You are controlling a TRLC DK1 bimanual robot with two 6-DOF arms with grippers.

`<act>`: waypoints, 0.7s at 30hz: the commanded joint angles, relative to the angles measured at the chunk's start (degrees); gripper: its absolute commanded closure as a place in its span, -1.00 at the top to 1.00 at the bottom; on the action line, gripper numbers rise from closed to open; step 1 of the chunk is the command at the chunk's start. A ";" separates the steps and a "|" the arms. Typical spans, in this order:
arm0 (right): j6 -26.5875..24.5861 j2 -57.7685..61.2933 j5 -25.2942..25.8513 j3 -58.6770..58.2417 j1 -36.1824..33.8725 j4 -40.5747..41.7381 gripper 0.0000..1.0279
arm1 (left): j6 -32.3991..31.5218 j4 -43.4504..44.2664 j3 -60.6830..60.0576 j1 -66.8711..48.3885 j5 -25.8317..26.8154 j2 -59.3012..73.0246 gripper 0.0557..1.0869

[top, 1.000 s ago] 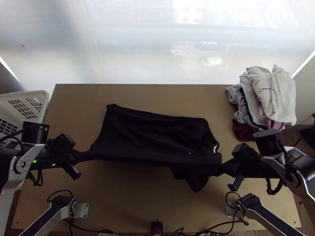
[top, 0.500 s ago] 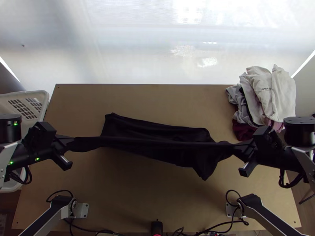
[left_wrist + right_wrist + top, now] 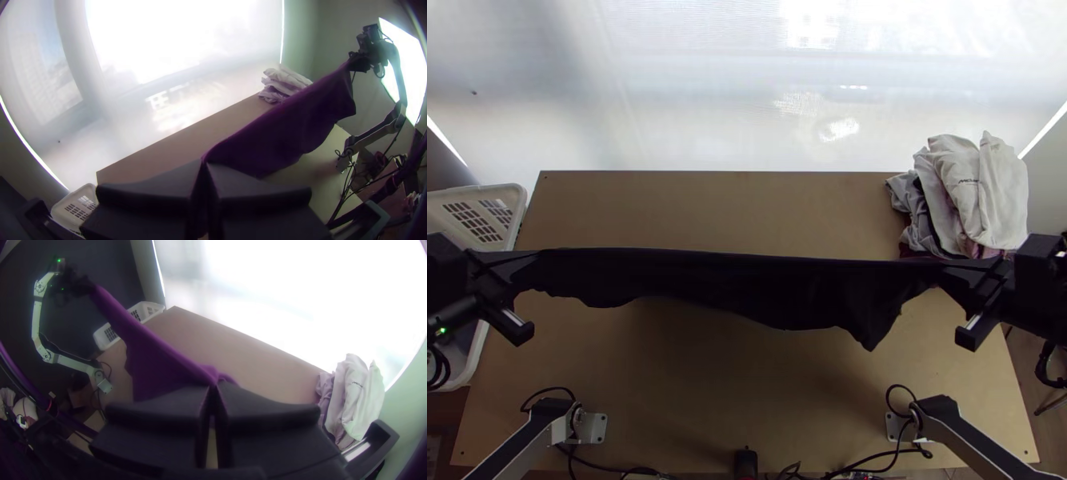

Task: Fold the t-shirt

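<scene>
- The t-shirt [image 3: 731, 288], a dark one, is stretched taut from left to right above the table [image 3: 667, 400], held up in the air between the two arms
- The left gripper [image 3: 511, 268], out over the table's left side, is clenched on one end of the t-shirt; in the left wrist view its two flat black fingers [image 3: 151, 182] come together at the tips with the cloth pinched between them
- The right gripper [image 3: 975, 276], out over the table's right side, has the other end of the t-shirt clamped; in the right wrist view its fingers [image 3: 267, 404] close at the tips on a small gather of cloth
- The upper edge of the t-shirt runs nearly straight from one gripper to the other, and below it the cloth hangs loose with a wavy lower edge, deepest right of the middle, where a corner droops to a point
- The cloth is dim and crumpled near the grips, so I can't tell whether hem, sleeve or shoulder is held
- A pile of clothes [image 3: 979, 192], pale and grey pieces laid loosely on one another, sits at the table's far right corner, just beyond the right end of the t-shirt
- A white slotted basket [image 3: 503, 189] stands beside the table's left edge
- Along the near edge are the left arm's mount [image 3: 591, 428], the right arm's mount [image 3: 897, 428], a small black device [image 3: 745, 462] between them, and black cables [image 3: 883, 458]
- Beyond the far edge is a pale, bright screen [image 3: 667, 104]
</scene>
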 commanded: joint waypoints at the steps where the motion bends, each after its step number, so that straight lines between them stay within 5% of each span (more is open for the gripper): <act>1: 0.99 -2.00 0.23 4.37 -2.38 -1.20 -0.95 | -0.44 -0.14 3.17 1.19 -0.85 -4.47 -0.80; 15: 1.25 -6.21 0.49 5.60 -5.46 -2.00 -0.95 | -1.49 -0.85 5.45 6.11 -1.29 -8.95 -0.80; 21: -0.16 -3.67 0.40 1.11 -5.46 1.52 -0.95 | -1.05 6.80 1.41 6.11 -1.20 -5.17 -0.80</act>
